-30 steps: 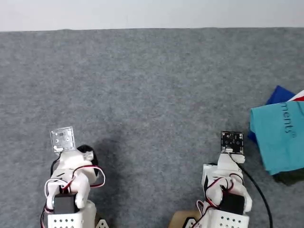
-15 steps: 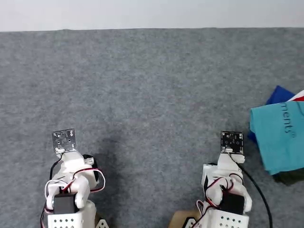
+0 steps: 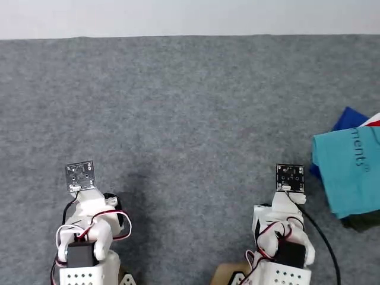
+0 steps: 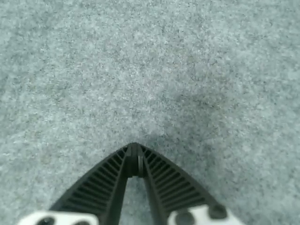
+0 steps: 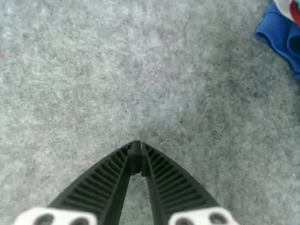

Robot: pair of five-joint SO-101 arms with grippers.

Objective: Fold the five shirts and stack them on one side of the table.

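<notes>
A stack of folded shirts lies at the right edge of the table, with a teal shirt [image 3: 350, 169] on top, a blue shirt [image 3: 347, 119] under it and a dark one at the bottom. The blue shirt [image 5: 281, 33] also peeks in at the corner of the right wrist view. My left gripper [image 4: 136, 152] is shut with nothing in it, pulled back above bare carpet near the table's front left. My right gripper [image 5: 137, 149] is likewise shut and holds nothing, drawn back at the front right, a short way from the stack.
A grey carpeted table top [image 3: 190, 107] spreads across the whole scene. A white wall [image 3: 190, 18] borders its far edge. A black cable [image 3: 323, 240] trails from the right arm's wrist camera toward the front.
The left arm has drawn back a little toward its base. The right arm and the shirts have not moved.
</notes>
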